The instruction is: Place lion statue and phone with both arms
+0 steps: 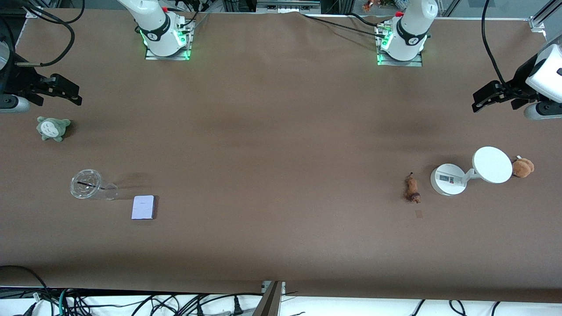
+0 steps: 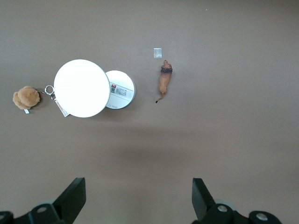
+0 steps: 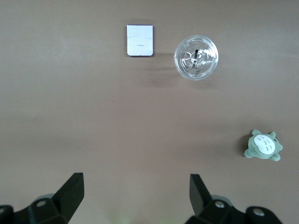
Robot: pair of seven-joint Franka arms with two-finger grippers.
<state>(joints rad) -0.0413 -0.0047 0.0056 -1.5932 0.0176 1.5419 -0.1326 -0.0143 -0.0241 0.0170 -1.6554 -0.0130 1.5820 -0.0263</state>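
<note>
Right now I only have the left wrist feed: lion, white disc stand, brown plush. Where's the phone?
Observer: The phone lies flat toward the right arm's end of the table, beside a clear plastic cup.
Operator: Anything else down there?
Observer: A grey-green plush, farther from the front camera than the cup.
Operator: Right hand?
Observer: The right hand is open and empty, up in the air near that plush.
Operator: And mine versus the lion?
Observer: The left hand is open, not over the lion statue; it hangs closer to the table's end.
</note>
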